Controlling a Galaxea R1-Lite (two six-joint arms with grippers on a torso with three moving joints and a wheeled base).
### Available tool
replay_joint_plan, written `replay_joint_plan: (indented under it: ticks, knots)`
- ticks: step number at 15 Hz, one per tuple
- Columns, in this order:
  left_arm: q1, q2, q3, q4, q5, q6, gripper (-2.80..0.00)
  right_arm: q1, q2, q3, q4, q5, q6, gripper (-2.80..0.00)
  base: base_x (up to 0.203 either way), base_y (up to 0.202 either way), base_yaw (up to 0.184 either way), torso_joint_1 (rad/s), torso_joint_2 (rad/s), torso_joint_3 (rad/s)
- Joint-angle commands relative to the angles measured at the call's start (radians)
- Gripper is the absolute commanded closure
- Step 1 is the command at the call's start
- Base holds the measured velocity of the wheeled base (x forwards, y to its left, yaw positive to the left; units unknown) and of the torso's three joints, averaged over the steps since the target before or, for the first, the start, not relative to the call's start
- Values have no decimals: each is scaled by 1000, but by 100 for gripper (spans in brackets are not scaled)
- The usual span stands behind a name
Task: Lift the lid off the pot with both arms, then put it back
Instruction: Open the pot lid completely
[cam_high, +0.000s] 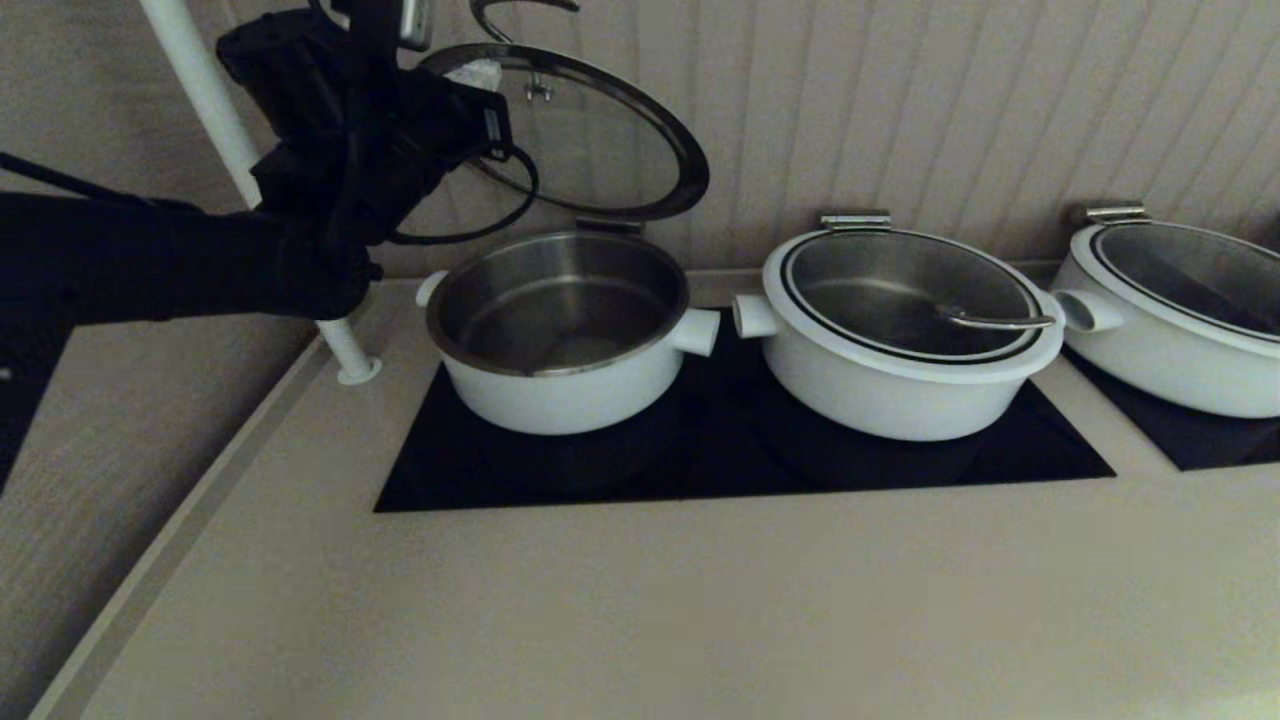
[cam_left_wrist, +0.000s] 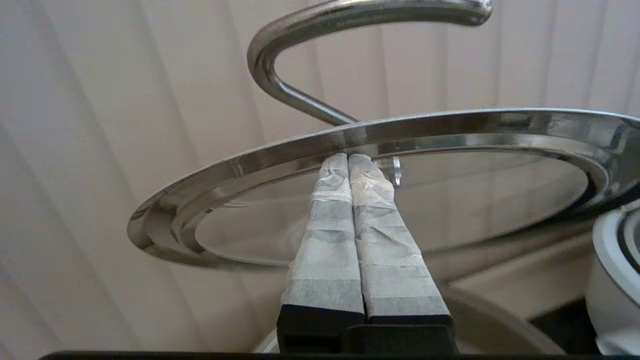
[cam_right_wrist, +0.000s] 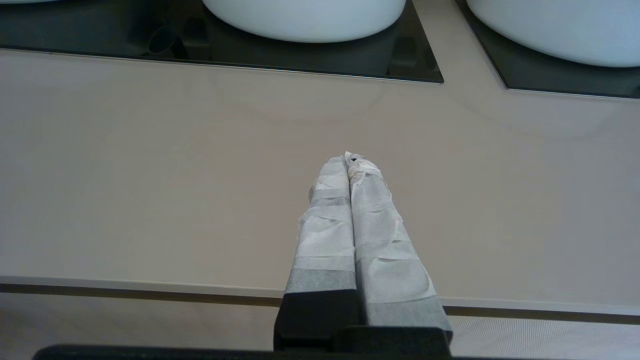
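Note:
The white pot (cam_high: 560, 400) at the left of the black cooktop (cam_high: 740, 470) stands open, its steel inside empty. Its glass lid (cam_high: 688, 160) with a steel rim is tilted up behind the pot, near its back hinge (cam_high: 608, 226), with the curved handle (cam_high: 520, 8) on top. My left gripper (cam_high: 480, 75) is shut, and its taped fingertips (cam_left_wrist: 340, 165) touch the underside of the lid's rim (cam_left_wrist: 225, 170) below the handle (cam_left_wrist: 350, 12). My right gripper (cam_right_wrist: 350, 159) is shut and empty above the beige counter, out of the head view.
Two more white pots, middle (cam_high: 900, 400) and right (cam_high: 1170, 380), stand with lids closed. A white pole (cam_high: 215, 110) rises at the left beside my left arm. The ribbed wall is close behind the lid. The beige counter (cam_high: 640, 600) stretches in front.

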Motion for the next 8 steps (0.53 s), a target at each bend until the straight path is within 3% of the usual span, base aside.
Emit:
replay_joint_plan:
  ticks: [1, 8]
  knots:
    - [0, 41, -56, -5, 0, 0, 0, 0, 1, 0, 0, 1, -1, 0, 0, 0, 0, 0, 0, 0]
    - [0, 42, -78, -4, 1, 0, 0, 0, 1, 0, 0, 1, -1, 0, 0, 0, 0, 0, 0, 0]
